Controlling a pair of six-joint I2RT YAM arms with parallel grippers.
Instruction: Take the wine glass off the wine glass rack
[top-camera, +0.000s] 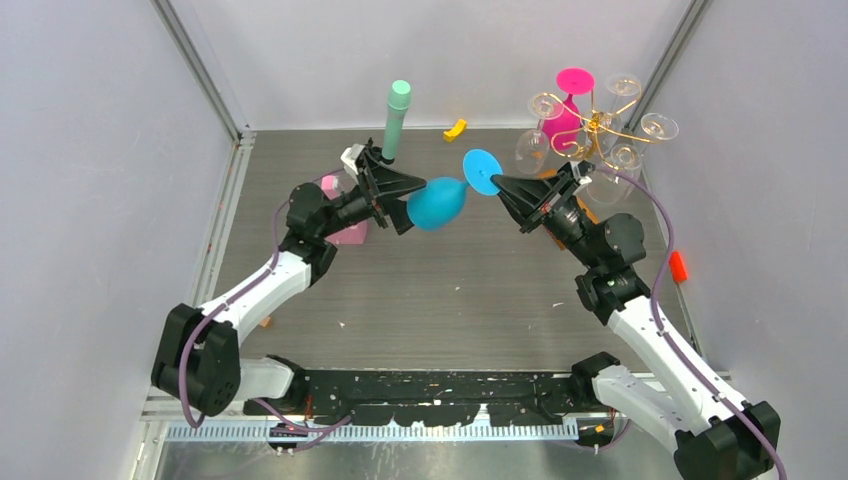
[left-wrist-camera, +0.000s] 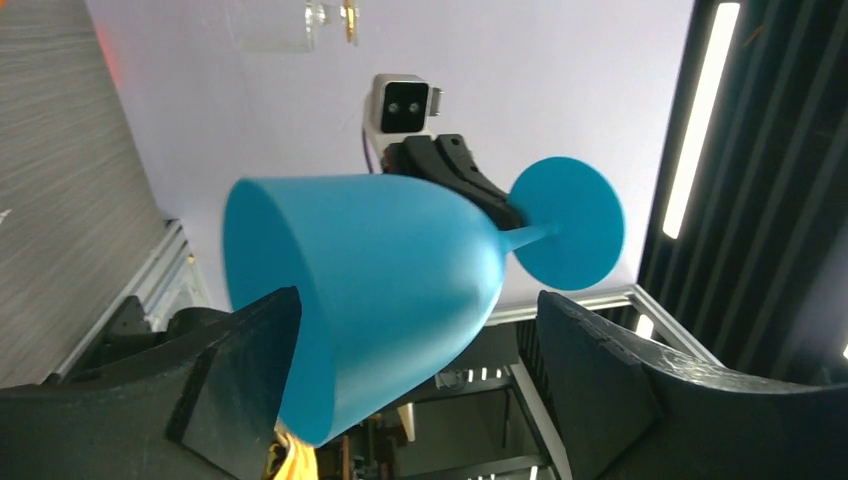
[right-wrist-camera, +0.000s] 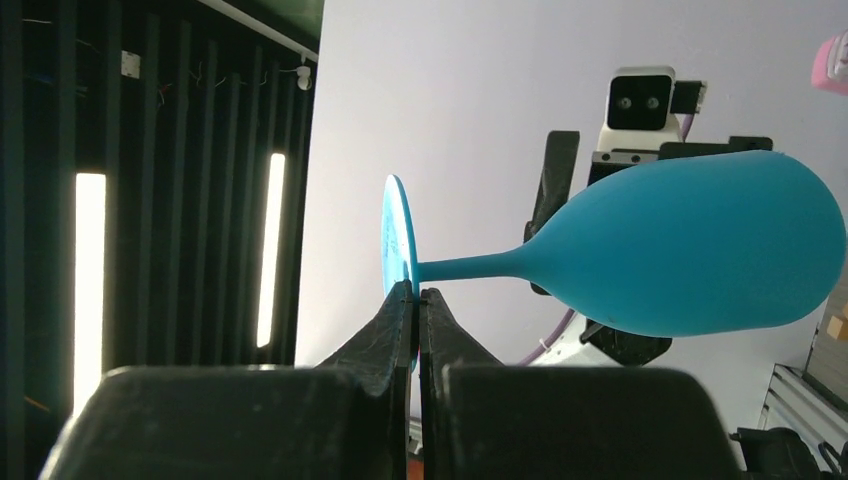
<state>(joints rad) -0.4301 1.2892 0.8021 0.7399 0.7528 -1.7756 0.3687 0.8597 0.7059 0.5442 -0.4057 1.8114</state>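
A blue wine glass (top-camera: 437, 203) hangs on its side in the air between my two arms, away from the rack. My right gripper (top-camera: 497, 183) is shut on the edge of its round foot (right-wrist-camera: 397, 245); the jaws show pressed together on the disc in the right wrist view (right-wrist-camera: 415, 292). My left gripper (top-camera: 412, 203) is open, its fingers either side of the bowl (left-wrist-camera: 380, 270), the left finger (left-wrist-camera: 245, 385) against it. The gold wire wine glass rack (top-camera: 598, 122) stands at the back right with several clear glasses and a pink glass (top-camera: 565, 115) hanging on it.
A green cylinder (top-camera: 396, 120) and a small yellow piece (top-camera: 455, 129) stand near the back wall. A pink object (top-camera: 351, 234) lies under my left arm. A red-handled tool (top-camera: 678, 266) lies by the right wall.
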